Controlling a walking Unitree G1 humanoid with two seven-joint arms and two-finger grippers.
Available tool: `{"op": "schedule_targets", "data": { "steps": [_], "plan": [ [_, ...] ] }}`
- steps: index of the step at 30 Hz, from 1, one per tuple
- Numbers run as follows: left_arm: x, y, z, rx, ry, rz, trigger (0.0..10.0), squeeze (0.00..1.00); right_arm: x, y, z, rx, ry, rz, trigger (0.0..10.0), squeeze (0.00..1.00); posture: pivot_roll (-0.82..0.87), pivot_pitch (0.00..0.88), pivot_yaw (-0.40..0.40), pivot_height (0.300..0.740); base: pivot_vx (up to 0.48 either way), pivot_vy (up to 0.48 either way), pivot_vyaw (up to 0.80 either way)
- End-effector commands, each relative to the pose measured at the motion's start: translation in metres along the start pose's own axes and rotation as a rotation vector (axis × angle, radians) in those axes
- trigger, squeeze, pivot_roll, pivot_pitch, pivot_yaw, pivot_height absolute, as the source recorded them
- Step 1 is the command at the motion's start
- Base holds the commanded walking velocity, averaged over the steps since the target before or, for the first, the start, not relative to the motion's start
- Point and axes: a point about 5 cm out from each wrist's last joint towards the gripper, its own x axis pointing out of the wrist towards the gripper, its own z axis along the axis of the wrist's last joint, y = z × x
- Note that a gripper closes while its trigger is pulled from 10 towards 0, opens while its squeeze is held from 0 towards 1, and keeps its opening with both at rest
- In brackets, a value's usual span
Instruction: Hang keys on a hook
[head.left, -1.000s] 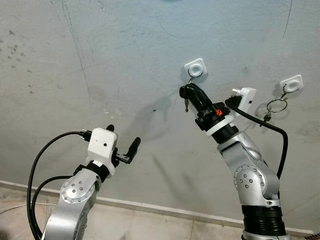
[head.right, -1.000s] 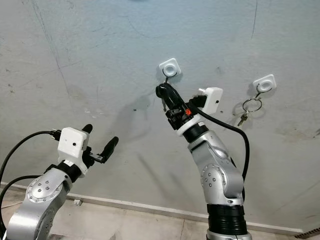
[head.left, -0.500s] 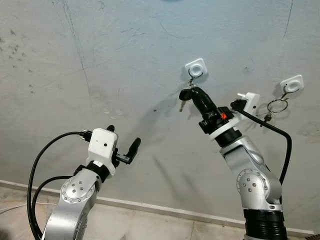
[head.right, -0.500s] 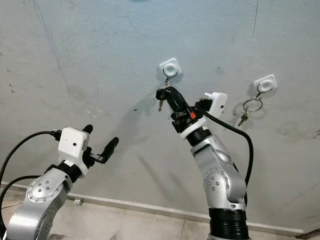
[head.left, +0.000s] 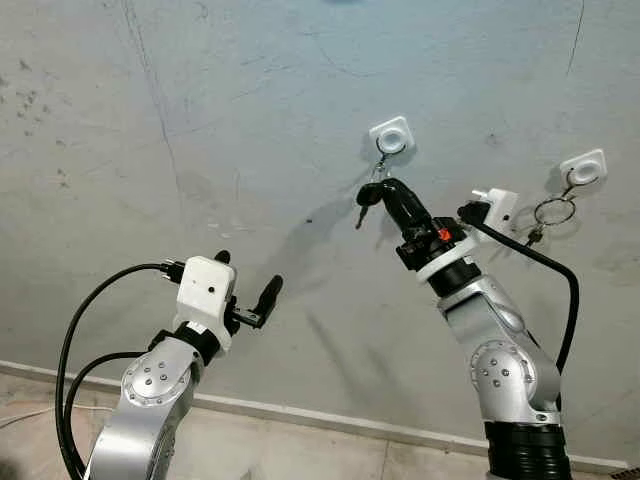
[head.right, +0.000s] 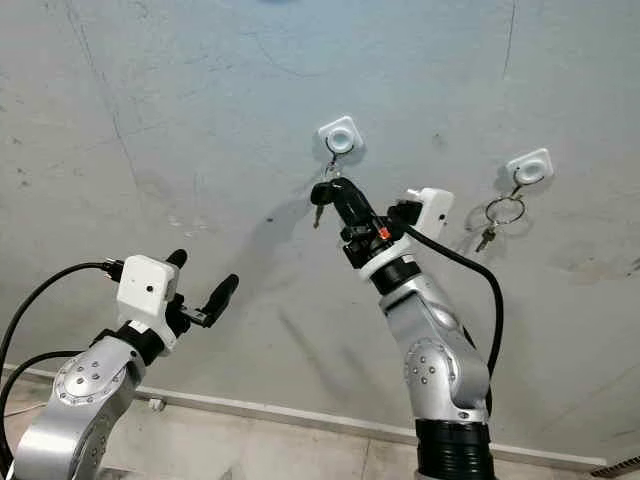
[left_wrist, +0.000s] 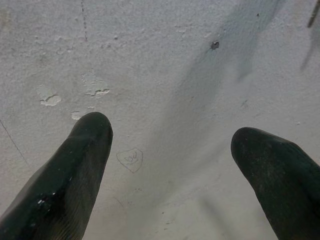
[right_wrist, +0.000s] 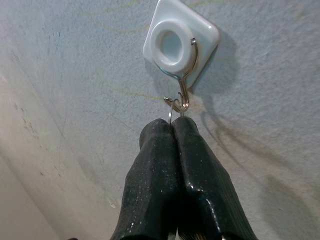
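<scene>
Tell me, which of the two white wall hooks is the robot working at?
The nearer-centre hook, directly above the right tool, which pinches a key ring at it. The other hook, farther right, holds keys untouched.

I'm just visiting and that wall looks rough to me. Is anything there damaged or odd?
Yes, slightly. The grey plaster wall has thin cracks and small flaked patches near the open left gripper. The white square hook sits tilted like a diamond, while the right gripper pinches the key ring at it.
</scene>
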Motion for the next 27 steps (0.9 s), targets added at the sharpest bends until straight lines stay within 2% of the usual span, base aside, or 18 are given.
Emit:
{"op": "schedule_targets", "data": {
  "steps": [1,10,19,20,27],
  "plan": [
    [0.001,-0.003,0.004,0.004,-0.009,-0.023,10.0,0.0,-0.001,-0.002,-0.003,-0.01,0.02,-0.023,10.0,0.0,0.24,0.0,-0.04,0.74,0.0,0.0,0.0],
    [0.002,-0.004,0.004,-0.001,-0.009,-0.024,10.0,0.0,0.0,-0.001,-0.01,-0.009,0.041,-0.059,10.0,0.0,0.24,0.0,-0.043,0.74,0.0,0.0,0.0],
    [0.002,-0.004,0.005,-0.003,-0.009,-0.023,10.0,0.0,0.0,-0.005,-0.015,-0.055,0.064,-0.103,10.0,0.0,0.23,0.0,-0.043,0.74,0.0,0.0,0.0],
    [0.002,-0.004,0.005,-0.004,-0.01,-0.024,10.0,0.0,0.0,-0.005,-0.016,-0.061,0.068,-0.111,10.0,1.0,0.23,0.0,-0.042,0.74,0.0,0.0,0.0],
    [0.002,-0.005,0.006,-0.004,-0.013,-0.026,10.0,0.0,0.0,-0.008,-0.014,-0.128,0.06,-0.149,10.0,1.0,0.23,0.0,-0.044,0.74,0.0,0.0,0.0]
  ]
}}
